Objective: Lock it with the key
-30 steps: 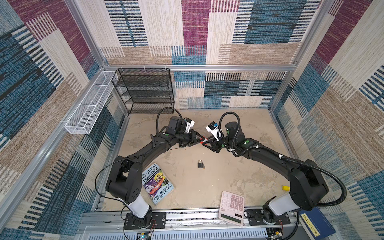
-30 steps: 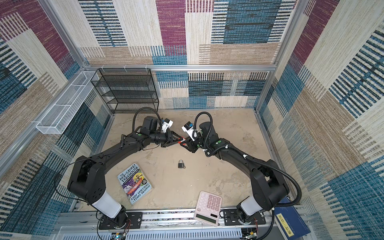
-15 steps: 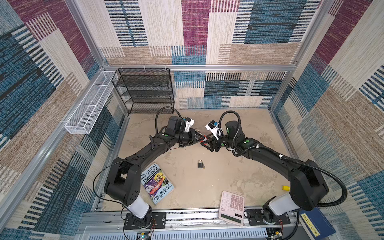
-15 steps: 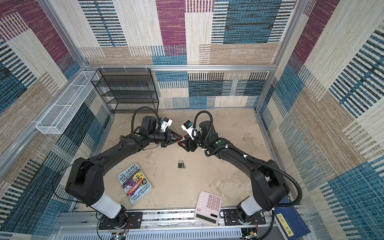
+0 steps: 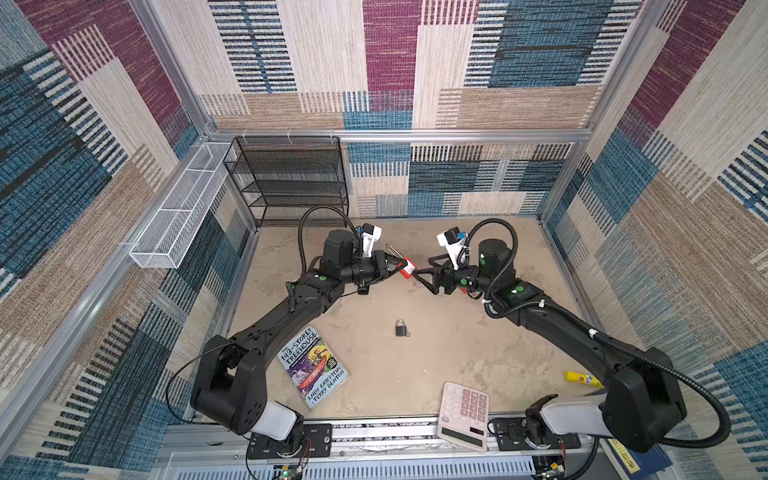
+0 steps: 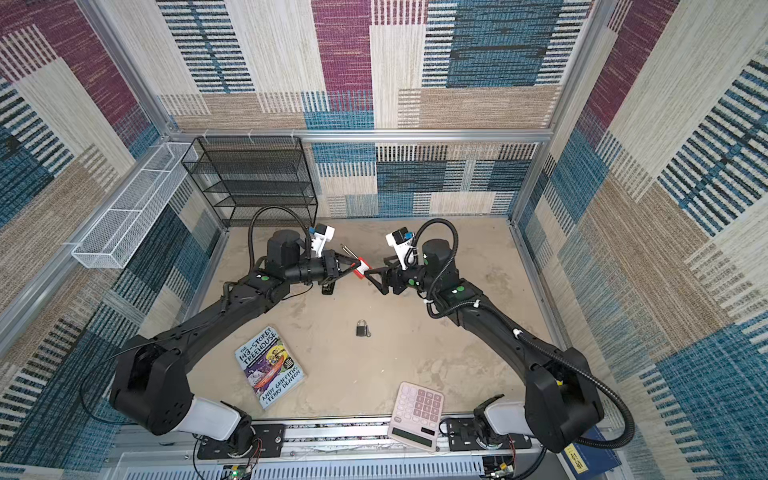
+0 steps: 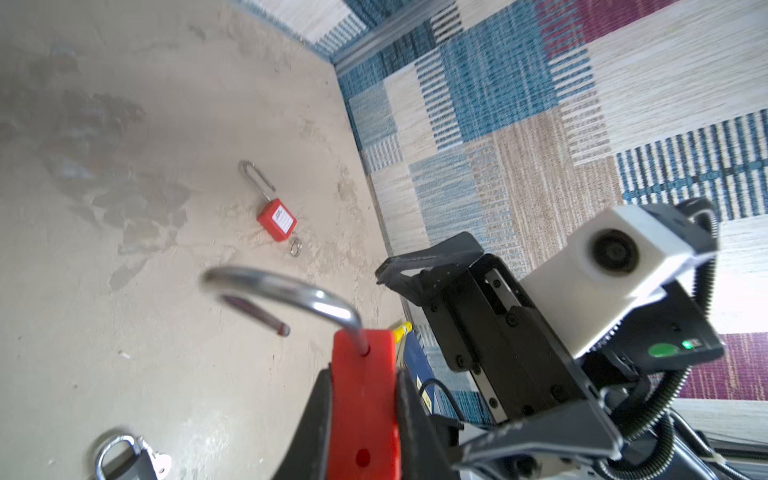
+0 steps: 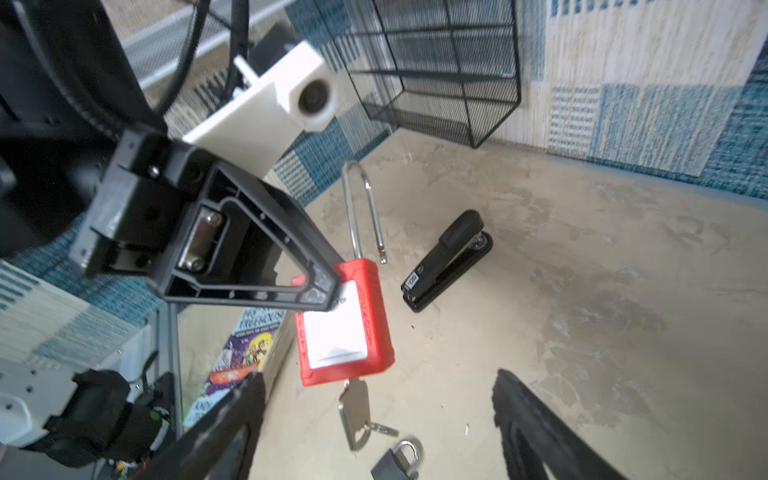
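Observation:
My left gripper (image 5: 397, 266) (image 7: 363, 415) is shut on the body of a red padlock (image 5: 406, 266) (image 6: 360, 266) (image 8: 345, 324), held off the floor. The padlock's long steel shackle (image 7: 291, 291) stands open, its free end out of the body. A silver key (image 8: 354, 409) with a small ring sticks in the padlock's base. My right gripper (image 5: 422, 266) (image 8: 378, 374) faces that base and is open, with one finger on each side of the key and neither touching it.
On the sandy floor lie a small grey padlock (image 5: 400, 329) (image 8: 397, 459), a black stapler (image 8: 449, 262), a second red padlock (image 7: 276, 219), a book (image 5: 312, 368), a pink calculator (image 5: 464, 409) and a yellow glue stick (image 5: 582, 379). A black wire shelf (image 5: 291, 178) stands at the back wall.
My right gripper has opened wide and drawn back a little from the padlock's base. The left gripper keeps its hold on the padlock and has lifted it a little higher.

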Tool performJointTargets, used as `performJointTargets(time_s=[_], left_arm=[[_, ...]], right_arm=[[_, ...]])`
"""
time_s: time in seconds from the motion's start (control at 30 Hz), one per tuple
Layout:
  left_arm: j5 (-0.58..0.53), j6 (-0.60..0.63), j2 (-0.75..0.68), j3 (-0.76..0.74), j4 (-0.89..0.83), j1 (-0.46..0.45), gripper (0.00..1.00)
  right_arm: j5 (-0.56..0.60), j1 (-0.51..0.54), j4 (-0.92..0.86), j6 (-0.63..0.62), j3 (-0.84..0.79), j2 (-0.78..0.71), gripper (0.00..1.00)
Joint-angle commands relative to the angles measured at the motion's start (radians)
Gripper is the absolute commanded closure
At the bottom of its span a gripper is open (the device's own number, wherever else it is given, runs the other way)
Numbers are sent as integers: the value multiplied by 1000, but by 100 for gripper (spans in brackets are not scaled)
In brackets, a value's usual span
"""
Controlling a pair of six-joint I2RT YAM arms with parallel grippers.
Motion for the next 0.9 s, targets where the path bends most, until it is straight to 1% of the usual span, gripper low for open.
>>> performJointTargets(time_s=[0.0,0.13,0.27,0.4,0.5,0.6,0.73,0.87], left_arm=[[-37,-67,-23,-8,189,1,95],[-23,-108,-38,-22,323,3,94],[-9,-179,-54,-68,530,2,94],[-12,-230,-66,-111,701,1,94],[-22,-268,-66,-137,829,1,96],[-43,-288,-68,-158,907,2,97],[-60,-306,-67,-172,973,1,97],[-56,-310,-67,-168,978,1,97]], right_arm=[[-137,-39,200,215,-20,-26,11],[-262,-81,397,388,-42,-20,11],[-331,-87,558,528,-25,17,11],[-370,-85,758,689,-24,62,11],[-367,-83,798,722,-17,78,11],[-366,-79,841,755,-12,96,10],[-364,-53,857,765,16,133,10],[-358,-35,900,792,45,181,10]])
